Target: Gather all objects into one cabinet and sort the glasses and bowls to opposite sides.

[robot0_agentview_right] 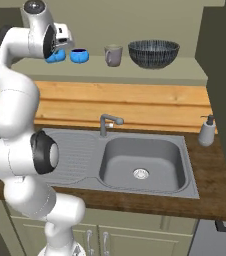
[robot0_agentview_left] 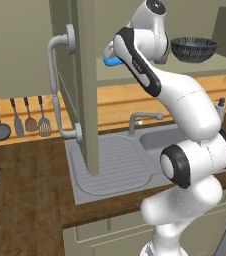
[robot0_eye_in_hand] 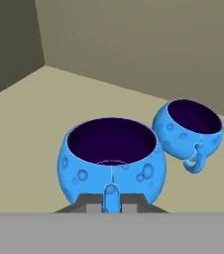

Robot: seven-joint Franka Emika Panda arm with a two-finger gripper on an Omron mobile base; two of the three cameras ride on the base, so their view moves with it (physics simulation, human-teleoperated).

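On the left end of the cabinet's pale green shelf [robot0_agentview_right: 110, 70], my gripper [robot0_eye_in_hand: 111, 203] is shut on the small handle of a glossy blue cup [robot0_eye_in_hand: 111, 156]. That cup [robot0_agentview_right: 55, 56] stays upright, level with a second blue cup [robot0_agentview_right: 79, 55] just to its right. In the hand view the second cup [robot0_eye_in_hand: 191, 126] leans a little. Further right stand the grey glass [robot0_agentview_right: 113, 55] and the wide dark ribbed bowl [robot0_agentview_right: 153, 53]. The arm hides most of the held cup [robot0_agentview_left: 112, 61] in the left base view.
The open cabinet door [robot0_agentview_left: 87, 85] with its long grey bar handle [robot0_agentview_left: 55, 85] hangs out over the draining board, left of the arm. Below lie the sink [robot0_agentview_right: 140, 160] and faucet [robot0_agentview_right: 107, 122]. A white soap bottle [robot0_agentview_right: 206, 131] stands at the right. Utensils [robot0_agentview_left: 20, 120] hang on the wall.
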